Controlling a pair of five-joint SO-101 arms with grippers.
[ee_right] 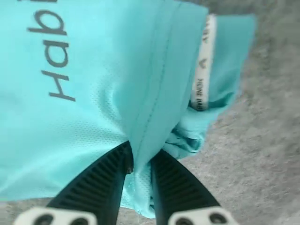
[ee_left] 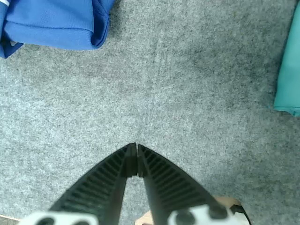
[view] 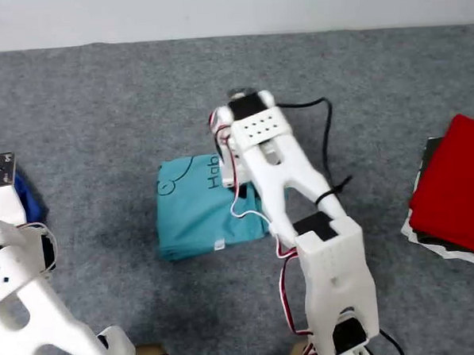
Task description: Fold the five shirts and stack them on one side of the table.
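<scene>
Blue shirt (view: 30,203) at the desk (view: 98,113) left edge, bunched, partly cut off by the frame, ahead of the left jaws and off to one side. Left jaws clenched, tips touching, nothing between them, over bare grey felt. Left arm (view: 25,304) low in the near-left corner. Open felt runs from the left jaws across to the teal shirt (view: 199,207), whose folded edge is well apart from them.

Teal shirt mid-desk, folded to a rough rectangle, print side up. Right arm (view: 293,190) stretches over its right-hand side. Right jaws clamped on a raised ridge of teal cloth at that side; fabric bunched just beside the tips, white label (ee_right: 202,70) just beyond them. Edge there is rumpled, not square.

Wide bare strip of felt past the right jaws. Red shirt (view: 456,186) folded at the desk right edge, well apart, on top of dark and white layers that peek out beneath it.
</scene>
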